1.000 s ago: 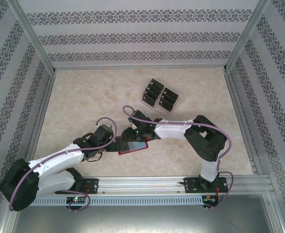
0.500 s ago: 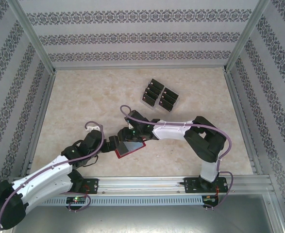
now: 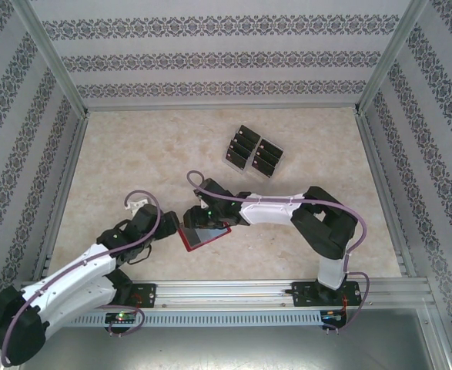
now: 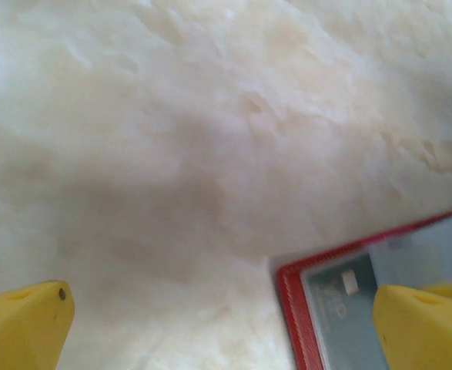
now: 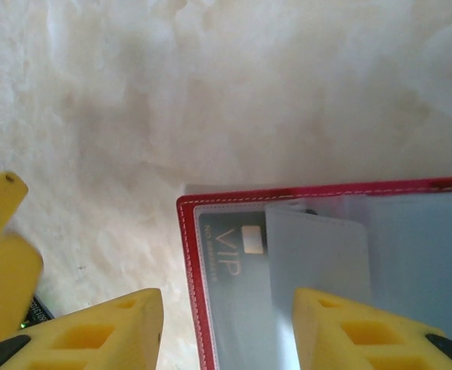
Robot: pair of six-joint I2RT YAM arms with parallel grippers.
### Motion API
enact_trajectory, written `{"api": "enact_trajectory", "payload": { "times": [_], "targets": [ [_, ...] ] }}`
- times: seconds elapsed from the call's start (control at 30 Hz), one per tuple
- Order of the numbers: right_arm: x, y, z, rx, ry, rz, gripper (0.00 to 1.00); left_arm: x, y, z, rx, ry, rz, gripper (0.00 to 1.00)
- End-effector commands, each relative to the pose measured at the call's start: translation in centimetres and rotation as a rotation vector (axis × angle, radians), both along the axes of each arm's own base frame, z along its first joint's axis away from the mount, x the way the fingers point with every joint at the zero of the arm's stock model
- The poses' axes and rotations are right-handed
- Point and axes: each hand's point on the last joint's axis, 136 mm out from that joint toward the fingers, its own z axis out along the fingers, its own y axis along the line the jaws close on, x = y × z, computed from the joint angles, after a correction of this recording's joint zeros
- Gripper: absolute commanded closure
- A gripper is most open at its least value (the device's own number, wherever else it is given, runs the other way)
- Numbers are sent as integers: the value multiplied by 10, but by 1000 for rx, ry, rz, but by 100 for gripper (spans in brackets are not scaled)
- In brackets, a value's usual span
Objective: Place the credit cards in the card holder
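Note:
The card holder (image 3: 207,237), a red wallet, lies open on the table in front of the arms. Under its clear sleeve sits a dark card marked VIP (image 5: 229,266). My right gripper (image 5: 226,331) hangs just above it, open. One finger is over the sleeve and the other is over bare table left of the wallet's edge. My left gripper (image 4: 226,331) is open wide at the wallet's left corner (image 4: 326,308), with one fingertip (image 4: 422,324) over the wallet. Several black credit cards (image 3: 255,153) stand in a clear slotted stand farther back.
The beige marbled table (image 3: 133,154) is walled by patterned panels and aluminium posts. A metal rail (image 3: 233,293) runs along the near edge by the arm bases. One yellow finger of the left gripper (image 5: 2,254) shows in the right wrist view, close beside the right gripper.
The left arm has drawn back leftward. The right gripper and the wallet have shifted slightly left, and the wallet has turned a little. Both grippers kept their opening.

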Motion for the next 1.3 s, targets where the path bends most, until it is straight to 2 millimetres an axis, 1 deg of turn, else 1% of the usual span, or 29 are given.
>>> {"api": "enact_trajectory", "payload": {
  "times": [0.0,0.1,0.23,0.43,0.57,0.73,0.83,0.87,0.93,1.0,1.07,1.17,1.23,1.27],
  "targets": [
    [-4,8,2,9,-3,-1,52,18,3,11,-62,-27,49,0],
    [-9,12,1,7,0,11,52,33,5,13,-101,-20,55,0],
    [-15,20,-1,5,7,36,52,48,1,16,-105,-11,28,0],
    [-23,33,-3,3,15,70,52,62,-2,17,-115,-7,2,0],
    [-29,43,3,8,9,101,52,70,-2,19,-122,5,-15,0],
    [-40,60,17,30,-9,163,52,82,1,21,-132,17,-31,0],
    [-48,66,36,39,-47,215,52,89,1,25,-131,21,-45,0],
    [-49,65,45,36,-74,227,52,90,0,25,-131,24,-51,0],
    [-44,53,60,10,-130,220,52,93,-2,27,-130,29,-61,0],
    [-34,32,67,-43,-179,200,52,93,-3,27,-134,33,-72,0],
    [-17,-1,62,-119,-210,153,50,91,-4,27,-135,38,-80,0],
    [3,-48,48,-196,-201,82,45,88,-5,26,-136,47,-92,0],
    [9,-70,37,-226,-180,50,44,87,-6,25,-140,52,-100,0],
    [11,-77,33,-232,-173,39,44,86,-7,24,-138,56,-105,0]
  ]
}}
